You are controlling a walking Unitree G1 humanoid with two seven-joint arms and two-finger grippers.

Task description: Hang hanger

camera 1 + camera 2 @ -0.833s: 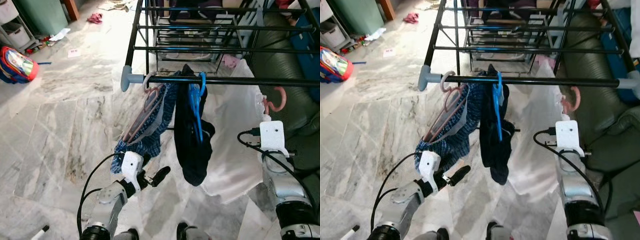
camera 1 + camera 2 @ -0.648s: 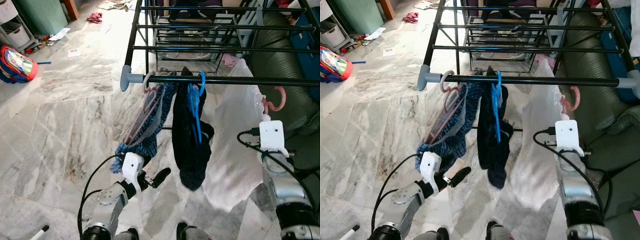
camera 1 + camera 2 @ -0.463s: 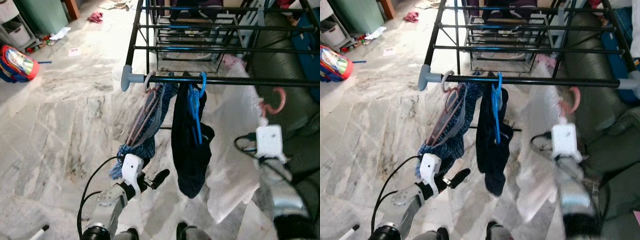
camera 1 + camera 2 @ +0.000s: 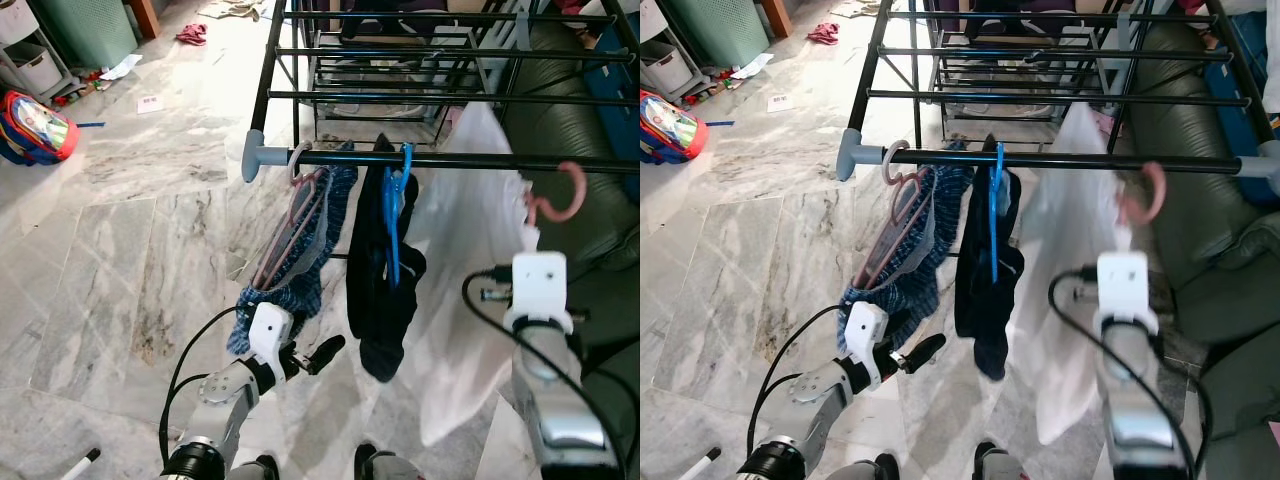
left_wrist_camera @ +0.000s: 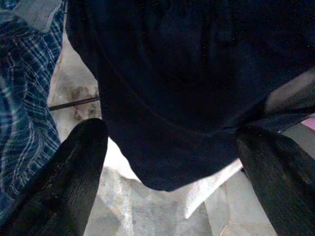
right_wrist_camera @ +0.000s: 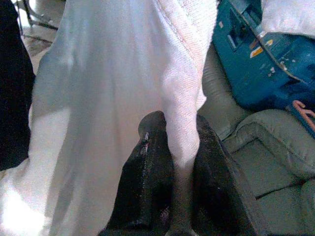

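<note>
A pink hanger's hook (image 4: 562,192) sticks up just right of a white garment (image 4: 465,280) draped on it. My right gripper (image 6: 178,124) is shut on the hanger's neck through the white cloth, a little in front of and below the black rack bar (image 4: 470,160). On that bar hang a pink hanger with a blue plaid garment (image 4: 295,235) and a blue hanger (image 4: 392,225) with a dark garment (image 4: 378,300). Low down, my left gripper (image 4: 322,354) is open beneath the dark garment, its fingers (image 5: 74,172) spread wide and holding nothing.
The drying rack has a grey end cap (image 4: 258,157) and more black rails (image 4: 400,98) behind. A grey-green sofa (image 4: 565,120) and a blue box (image 6: 251,44) stand to the right. A colourful backpack (image 4: 35,125) and scattered clutter lie far left on the marble floor (image 4: 110,260).
My right arm has lifted the pink hanger and white garment higher, so the cloth now overlaps the bar. The left gripper has shifted only slightly.
</note>
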